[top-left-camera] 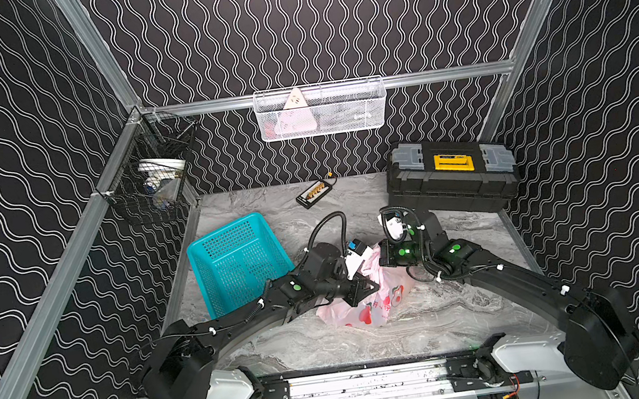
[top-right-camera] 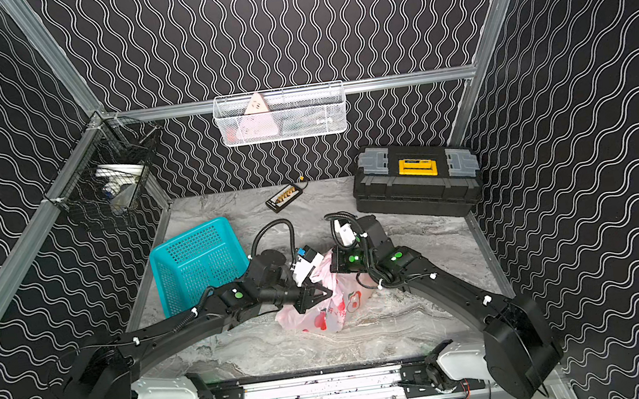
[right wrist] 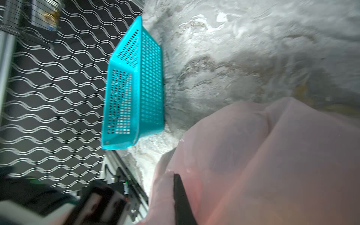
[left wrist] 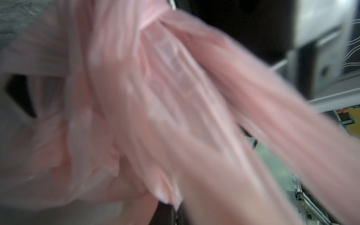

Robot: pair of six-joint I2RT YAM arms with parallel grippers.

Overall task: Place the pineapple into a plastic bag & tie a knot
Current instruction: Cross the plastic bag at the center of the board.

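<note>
Plastic bag [top-left-camera: 370, 311]: laid at centre of table [top-left-camera: 287, 351], near teal basket [top-left-camera: 234, 262], between arms. Left gripper [top-left-camera: 369, 288], right gripper [top-left-camera: 380, 259]: both pressed together, pink handle film pinched. Knot not yet discernible. Handles to be crossed low and drawn evenly; thin film judged easily torn.

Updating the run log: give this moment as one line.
left gripper: shut on plastic bag | right gripper: shut on plastic bag | plastic bag: resting on table | knot: not visible
</note>
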